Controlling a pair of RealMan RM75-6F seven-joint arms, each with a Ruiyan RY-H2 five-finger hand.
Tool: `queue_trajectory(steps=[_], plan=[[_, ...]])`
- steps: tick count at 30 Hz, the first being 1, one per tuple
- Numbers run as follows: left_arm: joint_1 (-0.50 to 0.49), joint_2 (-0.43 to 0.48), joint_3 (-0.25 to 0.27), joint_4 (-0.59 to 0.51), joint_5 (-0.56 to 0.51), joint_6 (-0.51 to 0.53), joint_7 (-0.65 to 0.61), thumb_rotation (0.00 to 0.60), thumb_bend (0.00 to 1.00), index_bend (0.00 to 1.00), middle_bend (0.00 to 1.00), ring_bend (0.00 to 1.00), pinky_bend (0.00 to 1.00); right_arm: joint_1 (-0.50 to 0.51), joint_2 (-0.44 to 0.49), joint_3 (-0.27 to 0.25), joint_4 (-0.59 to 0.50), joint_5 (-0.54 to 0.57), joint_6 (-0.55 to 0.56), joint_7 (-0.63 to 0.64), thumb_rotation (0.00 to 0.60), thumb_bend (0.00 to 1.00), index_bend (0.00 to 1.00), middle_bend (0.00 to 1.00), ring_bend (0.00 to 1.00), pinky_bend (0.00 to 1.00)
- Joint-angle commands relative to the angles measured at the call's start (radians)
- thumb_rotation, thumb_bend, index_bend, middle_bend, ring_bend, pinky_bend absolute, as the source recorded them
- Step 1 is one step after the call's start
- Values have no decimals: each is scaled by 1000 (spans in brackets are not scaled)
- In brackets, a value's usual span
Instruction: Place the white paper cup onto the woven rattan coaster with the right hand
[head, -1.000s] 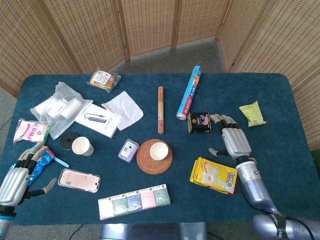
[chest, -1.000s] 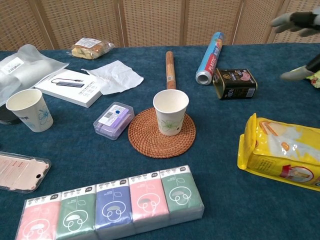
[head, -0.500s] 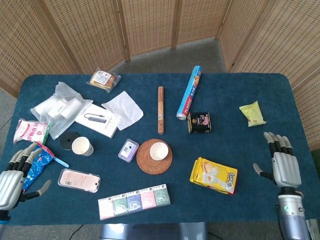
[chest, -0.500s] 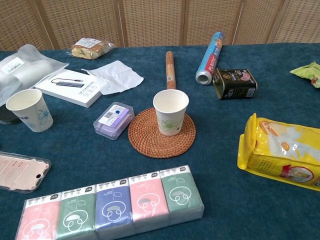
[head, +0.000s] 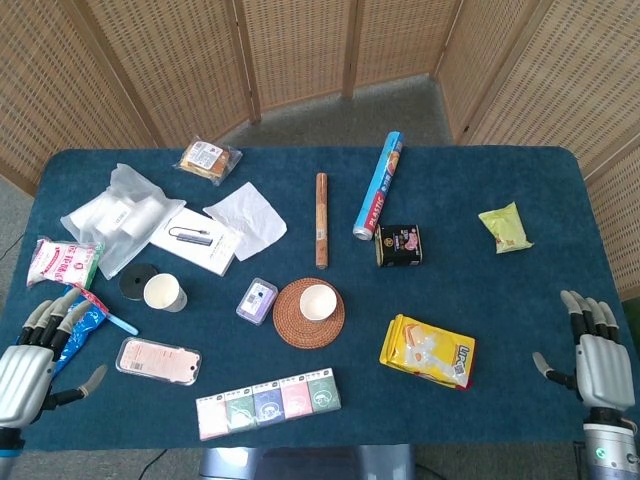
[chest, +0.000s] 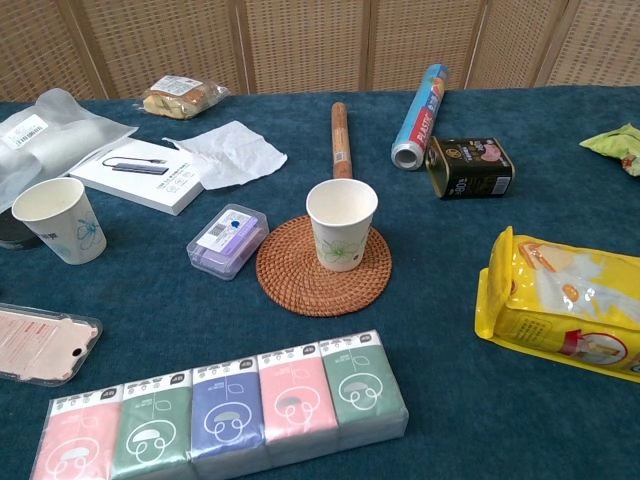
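A white paper cup (head: 318, 299) (chest: 342, 225) with a green flower print stands upright on the round woven rattan coaster (head: 296, 324) (chest: 293, 278) near the table's middle. My right hand (head: 601, 350) hovers open at the table's near right corner, far from the cup, holding nothing. At the near left corner my left hand (head: 28, 360) is open too, fingers spread. Neither hand shows in the chest view.
A second paper cup (head: 163, 292) (chest: 60, 220) stands at the left by a black lid (head: 135, 283). Around the coaster lie a purple box (chest: 227, 239), a wooden stick (chest: 341, 139), a dark tin (chest: 470, 166), a yellow bag (chest: 565, 305), a tissue pack row (chest: 225, 410) and a phone case (head: 157, 360).
My right hand has drawn back from beside the dark tin to the near right corner. The left hand shifted slightly higher. The cup stays on the coaster.
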Motion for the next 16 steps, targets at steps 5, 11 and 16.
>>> queue_trajectory(steps=[5, 11, 16], plan=[[3, 10, 1, -34, 10, 2, 25, 477, 346, 70, 0, 0, 0, -30, 1, 13, 18, -26, -14, 29, 600, 272, 0, 27, 0, 0], [9, 16, 6, -62, 17, 1, 52, 481, 345, 60, 0, 0, 0, -50, -3, 26, 40, -48, -31, 54, 600, 269, 0, 27, 0, 0], [15, 20, 10, -73, 21, 3, 59, 479, 345, 59, 0, 0, 0, -62, -5, 33, 56, -66, -41, 51, 600, 271, 0, 27, 0, 0]])
